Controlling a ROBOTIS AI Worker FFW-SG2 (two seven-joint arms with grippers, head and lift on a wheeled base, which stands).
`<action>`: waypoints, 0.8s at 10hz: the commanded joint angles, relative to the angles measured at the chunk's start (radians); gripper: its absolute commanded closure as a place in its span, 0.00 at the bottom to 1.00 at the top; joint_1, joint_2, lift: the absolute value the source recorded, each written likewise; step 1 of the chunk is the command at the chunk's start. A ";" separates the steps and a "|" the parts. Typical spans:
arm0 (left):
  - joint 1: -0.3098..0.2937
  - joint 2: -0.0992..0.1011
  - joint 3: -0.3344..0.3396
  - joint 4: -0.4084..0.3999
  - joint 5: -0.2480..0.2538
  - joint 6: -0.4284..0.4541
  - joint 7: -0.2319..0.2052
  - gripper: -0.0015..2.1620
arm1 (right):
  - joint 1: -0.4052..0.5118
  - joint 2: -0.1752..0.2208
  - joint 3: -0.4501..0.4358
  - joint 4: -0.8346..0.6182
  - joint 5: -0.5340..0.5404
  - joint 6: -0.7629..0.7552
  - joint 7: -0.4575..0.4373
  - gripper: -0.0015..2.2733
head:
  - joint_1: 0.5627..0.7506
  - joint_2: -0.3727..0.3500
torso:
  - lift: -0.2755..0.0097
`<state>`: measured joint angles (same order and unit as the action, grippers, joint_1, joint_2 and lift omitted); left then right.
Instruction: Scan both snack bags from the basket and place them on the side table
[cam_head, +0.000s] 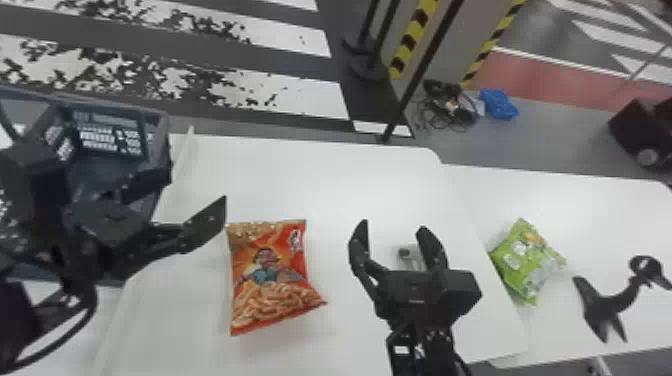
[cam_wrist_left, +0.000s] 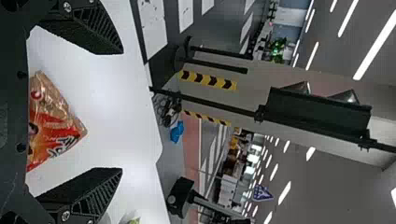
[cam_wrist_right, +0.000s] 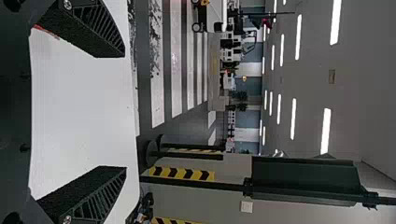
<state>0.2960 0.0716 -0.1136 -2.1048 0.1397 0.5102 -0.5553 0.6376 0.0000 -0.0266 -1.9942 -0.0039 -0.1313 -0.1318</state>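
My left gripper (cam_head: 197, 185) is at the left of the head view, open, between the basket (cam_head: 162, 117) and the red-orange snack bag (cam_head: 267, 277). That bag lies flat on the main white table (cam_head: 320, 175). To the bag's right stands my right gripper (cam_head: 394, 225), also open, with a small grey-white object (cam_head: 411, 256) visible between its fingers. The green snack bag (cam_head: 527, 262) rests on the side table (cam_head: 565, 195), close to the main table's edge. In the left wrist view, the open left gripper (cam_wrist_left: 122, 111) has the red-orange bag (cam_wrist_left: 53, 128) beyond it. The right wrist view shows the right gripper (cam_wrist_right: 125, 112) holding nothing.
A black stand-like object with a curved neck (cam_head: 612, 302) is over the side table, right of the green bag. A thin pole (cam_head: 425, 65) rises behind the main table. Cables (cam_head: 450, 105) and a blue item (cam_head: 499, 104) lie on the floor behind.
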 joint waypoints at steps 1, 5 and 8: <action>0.031 0.016 0.092 -0.031 0.034 -0.063 0.006 0.04 | -0.003 0.001 0.017 0.000 0.001 0.005 0.000 0.01 | 0.70 0.08 | 0.70; 0.135 0.028 0.265 -0.029 0.069 -0.284 0.123 0.04 | -0.006 0.001 0.051 -0.006 0.013 0.014 0.031 0.01 | 0.70 0.39 | 0.70; 0.232 0.028 0.339 0.011 0.084 -0.520 0.195 0.04 | -0.006 0.001 0.077 -0.017 0.016 0.082 0.052 0.02 | 0.70 0.55 | 0.70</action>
<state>0.5050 0.0997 0.2069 -2.0991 0.2197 0.0256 -0.3621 0.6323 0.0000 0.0454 -2.0103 0.0116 -0.0708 -0.0795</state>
